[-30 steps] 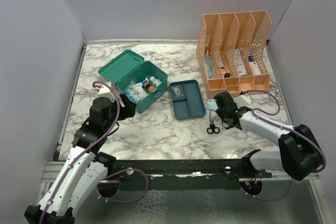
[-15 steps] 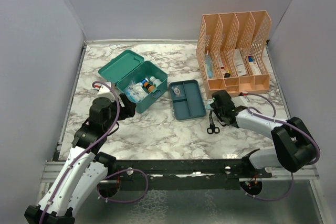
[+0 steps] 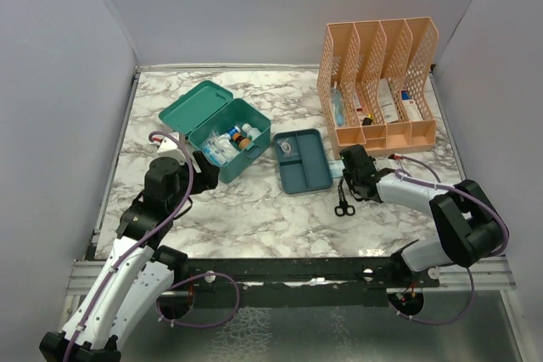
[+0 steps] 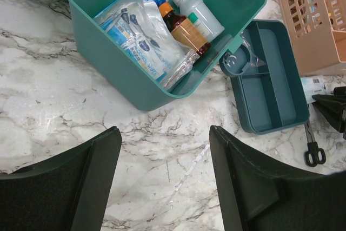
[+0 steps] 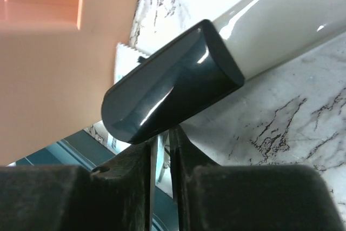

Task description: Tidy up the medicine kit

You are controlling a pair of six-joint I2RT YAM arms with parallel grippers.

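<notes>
nothing actually readable here, sorry. closest thing: the sachets (image 4: 135,31) in the medicine kit (image 4: 108,79), straight ahead of the left gripper (image 4: 164,132), have blue print on them, but it's too small and crinkled to make out. the white bottle (image 4: 197,12) and the amber bottle (image 4: 186,33) beside them, ahead and a bit right of that gripper, both carry labels with no legible words. the little white packet (image 4: 315,86) just at the right gripper (image 3: 344,172) has some print, unreadable. the boxes (image 3: 386,106) in the peach organizer (image 3: 377,40) beyond that gripper show coloured print, all blur.
</notes>
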